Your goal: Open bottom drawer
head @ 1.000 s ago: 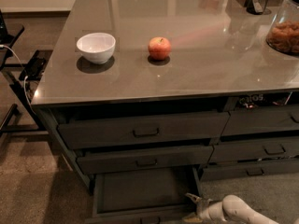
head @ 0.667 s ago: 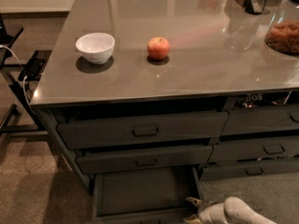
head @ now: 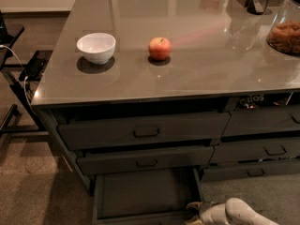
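The bottom drawer (head: 143,193) of the left stack is pulled far out, and its flat dark inside shows. Its front panel and handle lie at the frame's bottom edge, mostly cut off. My gripper (head: 196,211) is at the drawer's front right corner, low by the floor, on the end of the white arm (head: 239,213) that comes in from the bottom right. Above the open drawer are two taller dark-grey drawers (head: 145,132) with loop handles; both stand slightly out.
A white bowl (head: 96,47) and a red apple (head: 160,48) sit on the grey countertop (head: 197,64). A jar of snacks (head: 286,29) stands at the right edge. The right-hand drawer stack (head: 262,149) adjoins. A dark frame (head: 18,78) stands to the left.
The view has not shifted; the drawer and my gripper stay at about the same place.
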You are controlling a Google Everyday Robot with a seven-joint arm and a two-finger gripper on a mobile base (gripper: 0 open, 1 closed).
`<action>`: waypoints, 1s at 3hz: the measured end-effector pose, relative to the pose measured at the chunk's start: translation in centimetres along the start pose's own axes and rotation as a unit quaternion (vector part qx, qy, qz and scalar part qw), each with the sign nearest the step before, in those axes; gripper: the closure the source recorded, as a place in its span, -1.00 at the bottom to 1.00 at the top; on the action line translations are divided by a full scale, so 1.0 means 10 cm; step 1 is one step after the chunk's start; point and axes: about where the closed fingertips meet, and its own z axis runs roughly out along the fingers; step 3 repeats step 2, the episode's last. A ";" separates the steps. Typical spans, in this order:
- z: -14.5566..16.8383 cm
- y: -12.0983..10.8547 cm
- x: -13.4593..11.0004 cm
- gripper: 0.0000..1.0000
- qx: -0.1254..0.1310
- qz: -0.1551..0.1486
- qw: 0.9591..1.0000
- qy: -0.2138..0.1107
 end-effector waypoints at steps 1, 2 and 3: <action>0.00 0.00 0.00 -1.00 0.000 0.000 1.000 0.000; 0.00 0.00 0.00 -1.00 0.000 0.000 1.000 0.000; 0.00 0.00 0.00 -1.00 0.000 0.000 1.000 0.000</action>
